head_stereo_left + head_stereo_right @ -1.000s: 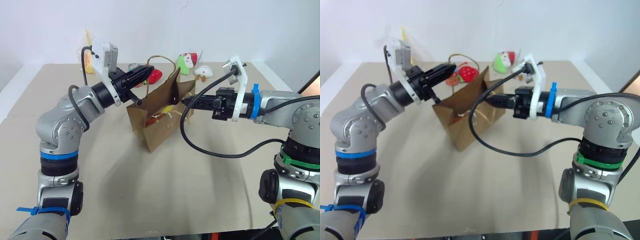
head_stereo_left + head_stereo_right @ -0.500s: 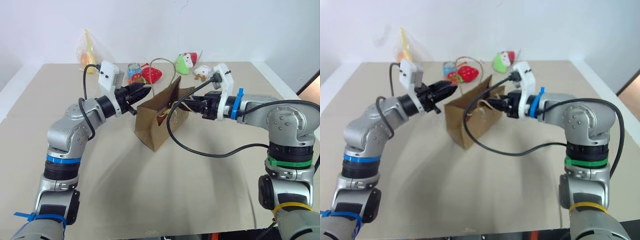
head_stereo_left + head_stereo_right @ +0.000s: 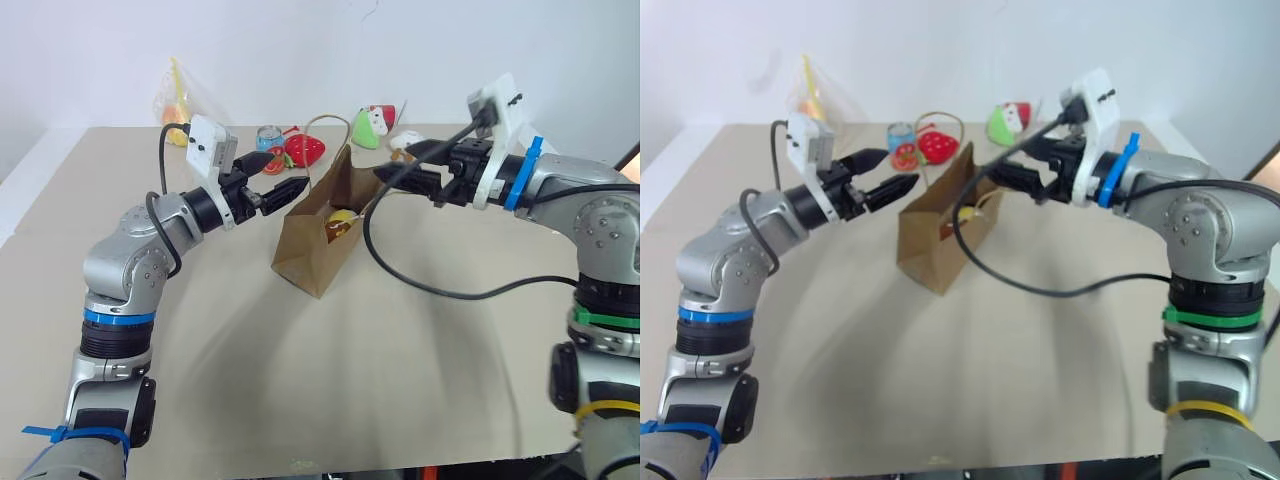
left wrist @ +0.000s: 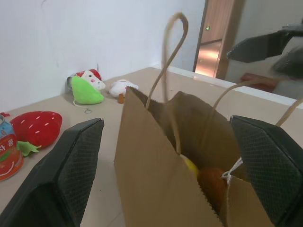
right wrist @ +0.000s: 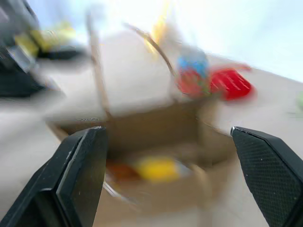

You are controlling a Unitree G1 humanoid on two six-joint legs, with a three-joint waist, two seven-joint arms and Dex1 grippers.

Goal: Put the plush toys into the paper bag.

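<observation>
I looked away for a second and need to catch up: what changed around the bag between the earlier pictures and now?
Both grippers let go. The left gripper and right gripper, shut at the paper bag a second ago, now stand open and clear of it, the right one drawn back. The bag stands on the table with a yellow toy and an orange-brown one inside. The strawberry plush and green plush behind are unmoved.

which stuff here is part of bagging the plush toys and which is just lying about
Part of the job:
paper bag
yellow plush toy in the bag
strawberry plush
green plush
white plush

Just lying about:
drink can
clear packet with orange contents
</observation>
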